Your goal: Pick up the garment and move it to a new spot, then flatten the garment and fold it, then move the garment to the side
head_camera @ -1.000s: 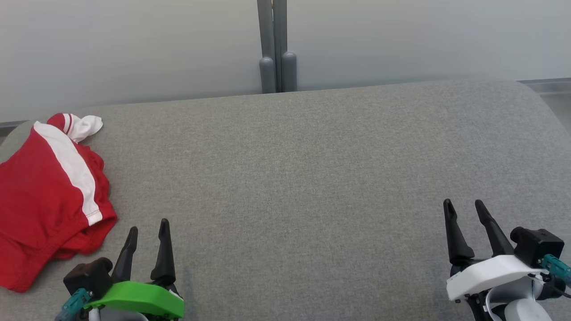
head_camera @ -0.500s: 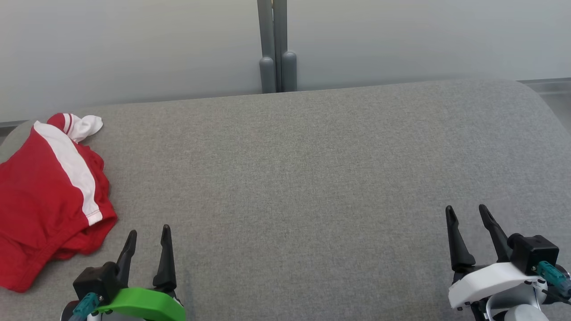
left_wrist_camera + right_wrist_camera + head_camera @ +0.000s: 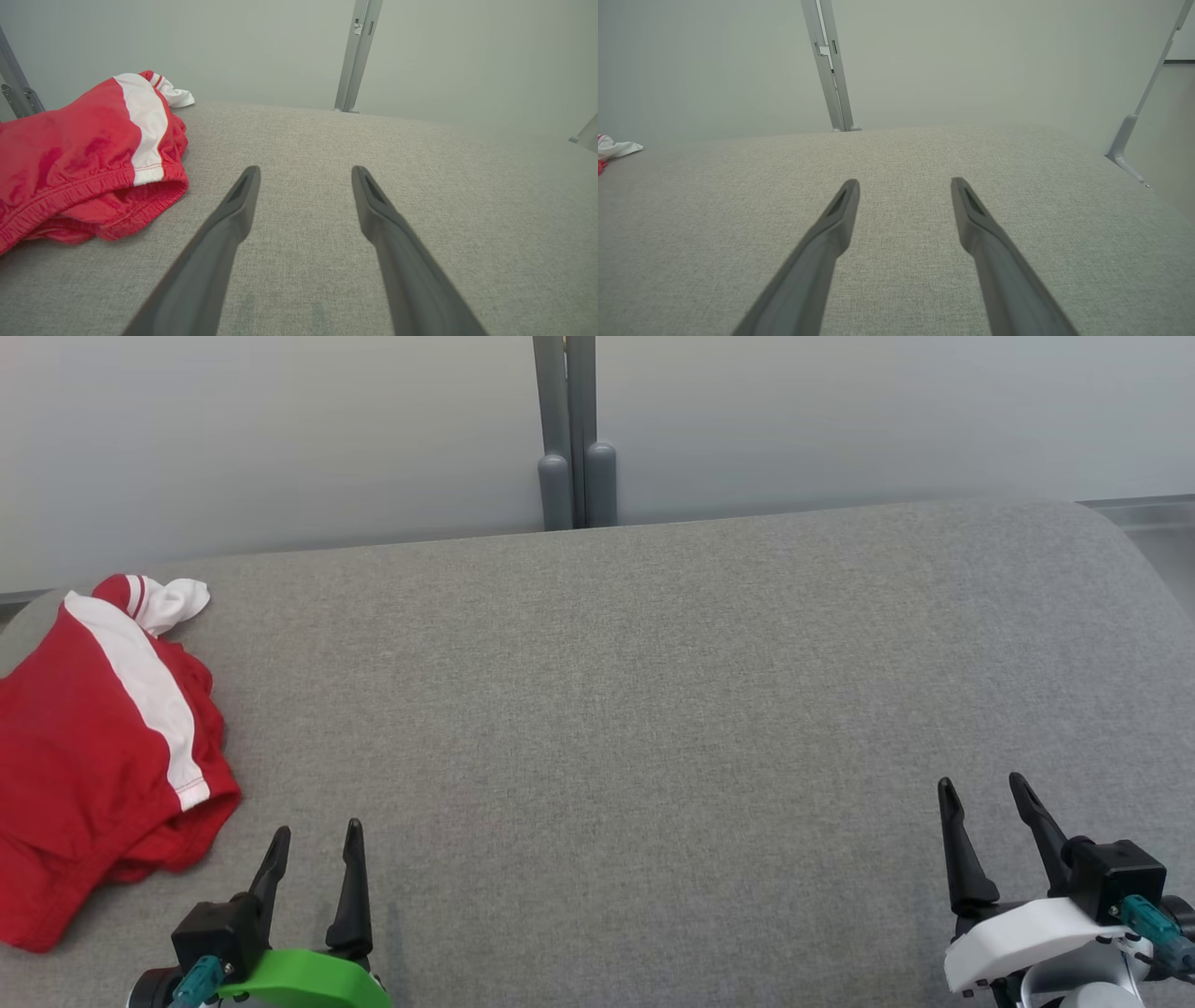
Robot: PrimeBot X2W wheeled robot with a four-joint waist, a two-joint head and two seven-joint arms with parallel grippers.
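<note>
Garment [image 3: 89, 756] bunched, white stripe running near-to-far.

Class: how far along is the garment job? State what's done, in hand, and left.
Done: unclear. The red garment lies bunched at the left edge of the grey surface, either untouched or already set aside. In hand: nothing, as the left gripper and right gripper are open and empty. Left: possibly everything.
</note>
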